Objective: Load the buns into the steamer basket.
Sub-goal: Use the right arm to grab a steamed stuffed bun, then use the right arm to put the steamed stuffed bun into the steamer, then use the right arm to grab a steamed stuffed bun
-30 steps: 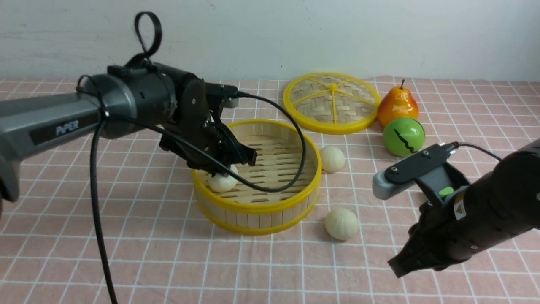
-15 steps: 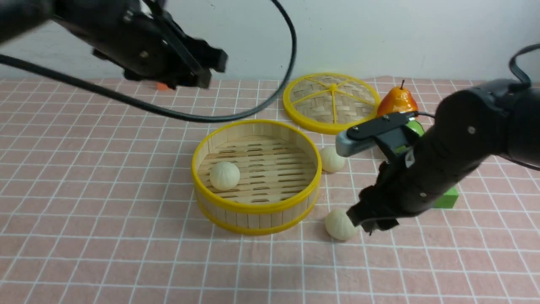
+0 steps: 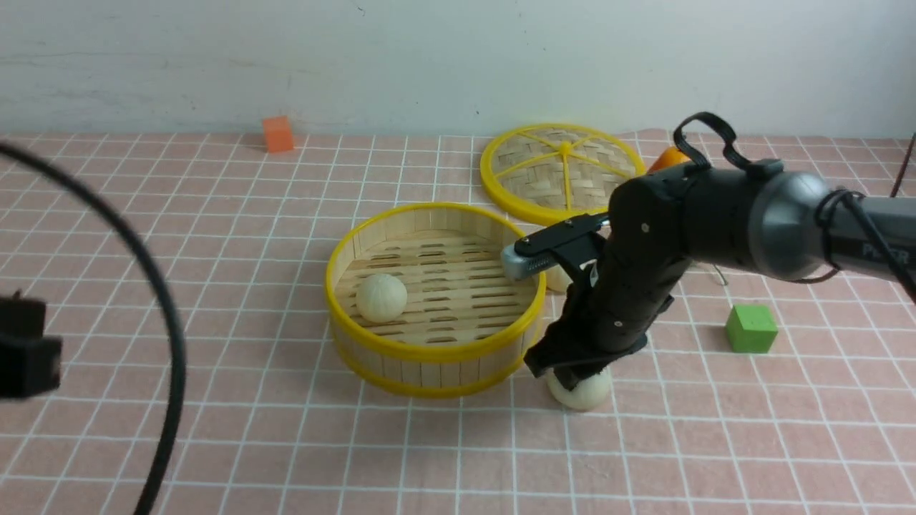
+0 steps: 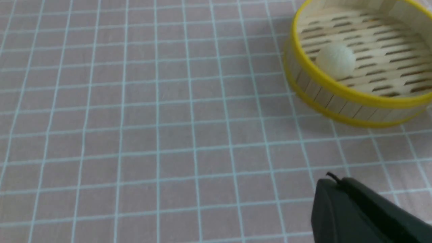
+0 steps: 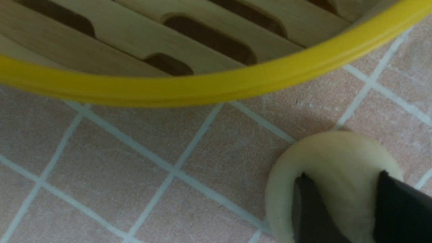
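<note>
Right pincer [image 3: 570, 370] clenched on the near bun [image 3: 581, 390], which rests on the desk [image 3: 250, 236] just beside the near-right wall of the steamer basket [image 3: 429, 352]. In the right wrist view both dark fingers [image 5: 308, 212] press into the bun's soft surface, one on each side, and the dough bulges between them. A second bun [image 3: 381, 297] already lies on the slat floor at the basket's left side. A third bun [image 3: 552, 281] sits on the desk beyond the basket's right rim, largely hidden behind the right arm. Left pincer [image 3: 21, 347] is drawn back at the left edge of the front view. Only part of it shows, but it is shut.

Likely hazards: the grip appears to bite the upper part of a round, yielding bun, so it may squirt free on lifting. The yellow rim stands very close, so a low or early sideways carry could strike the wall, shove the basket or dislodge the bun. The arm could also nudge the hidden third bun.
</note>
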